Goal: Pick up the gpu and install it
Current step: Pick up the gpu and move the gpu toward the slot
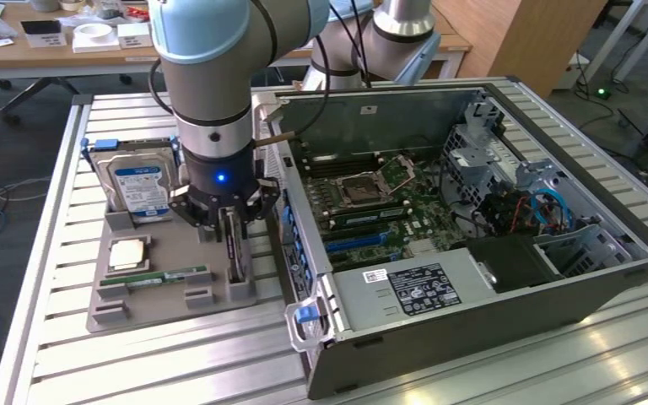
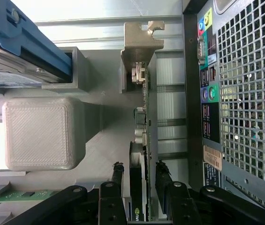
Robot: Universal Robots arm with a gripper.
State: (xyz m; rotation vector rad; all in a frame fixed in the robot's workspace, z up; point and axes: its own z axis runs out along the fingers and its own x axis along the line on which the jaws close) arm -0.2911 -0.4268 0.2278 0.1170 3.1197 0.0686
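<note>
The gpu [image 1: 234, 251] stands on its edge in a slot of the grey tray [image 1: 217, 297], near the side that faces the computer case. My gripper [image 1: 232, 221] hangs straight over it. In the wrist view the gpu [image 2: 144, 117] runs away from the camera as a thin dark board with a metal bracket at its far end. The gripper [image 2: 140, 168] is open and straddles the card. One black fingertip [image 2: 118, 172] stands on each side of the card, with a narrow gap to it on both sides.
The tray also holds a silver hard drive [image 1: 142, 181] with a blue label, a CPU [image 1: 129, 251] and a green RAM stick [image 1: 155, 277]. The open computer case [image 1: 471, 211] lies at the exterior view's right, its motherboard [image 1: 380, 211] exposed. Its rear panel [image 2: 245, 93] runs close beside the card.
</note>
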